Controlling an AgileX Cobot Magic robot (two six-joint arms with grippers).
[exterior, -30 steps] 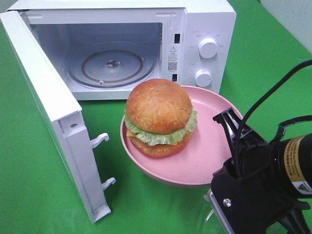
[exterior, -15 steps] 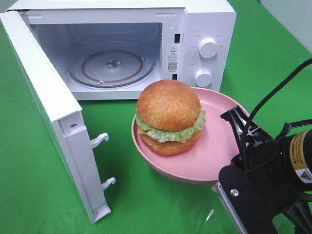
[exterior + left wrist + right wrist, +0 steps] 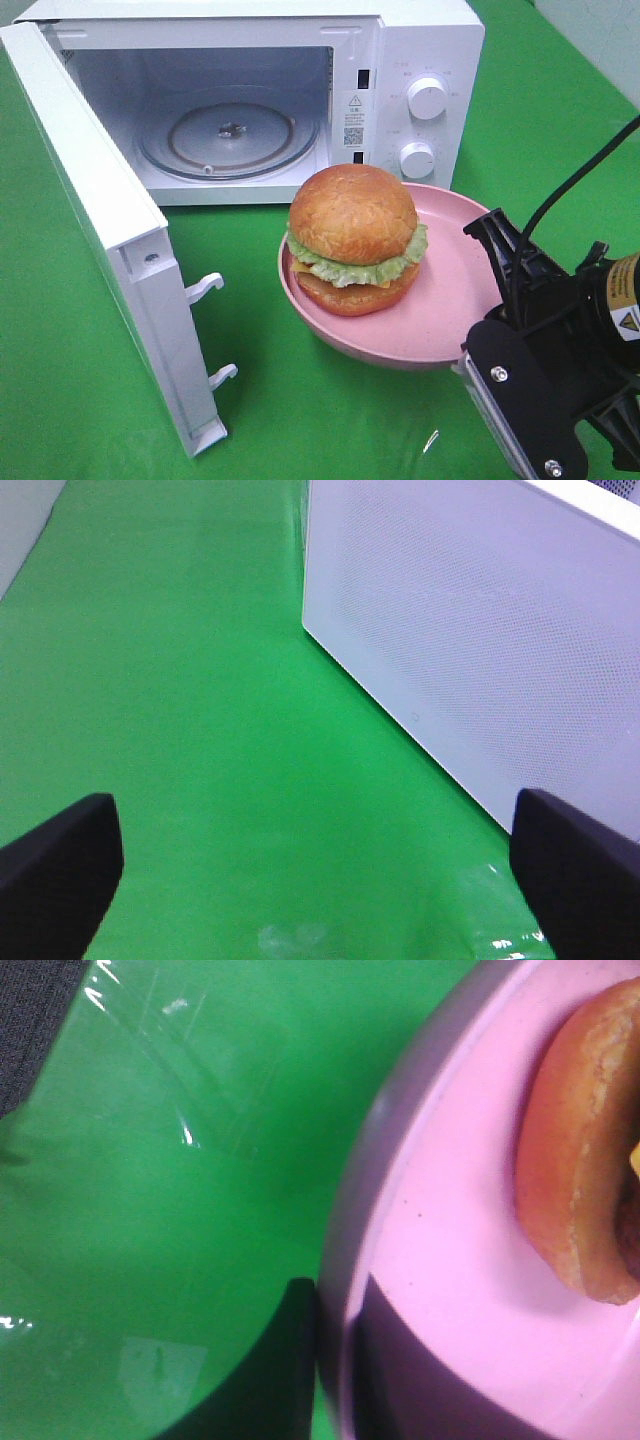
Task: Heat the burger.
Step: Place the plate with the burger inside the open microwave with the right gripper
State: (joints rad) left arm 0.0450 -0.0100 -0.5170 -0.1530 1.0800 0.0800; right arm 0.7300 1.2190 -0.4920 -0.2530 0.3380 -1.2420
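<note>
Two hands, one busy. Right hand (image 3: 335, 1360) is clamped on the rim of the pink plate (image 3: 400, 350) at its right side. The wrist view shows a dark finger just outside the rim & the other over the inside, w/ the rim pinched between.

Burger (image 3: 353, 238) sits upright on that plate, toward its left half, not touched by the hand. Plate is in front of the microwave (image 3: 420, 60), right of the cavity opening & just below the knobs (image 3: 427, 98). Can't tell if it rests on the green tabletop (image 3: 80, 400) or hangs just off it.

Door (image 3: 100, 220) stands wide open, swung left. Glass turntable (image 3: 228, 135) has nothing on it.

Left hand (image 3: 315, 875) is spread wide, holding nothing, low over the tabletop beside a white perforated panel. Can't tell which part of the oven that is.

Step in hand, as I read it: bringing plate + burger to the cavity. Loading isn't done yet.

Next move needs:
- plate kept level so the burger doesn't slide
- enough lift to clear the sill
- travel left & in, then set down centred on the turntable

Grip is at one edge only, so the load hangs off to one side: go slow, and mind the right edge of the opening.
</note>
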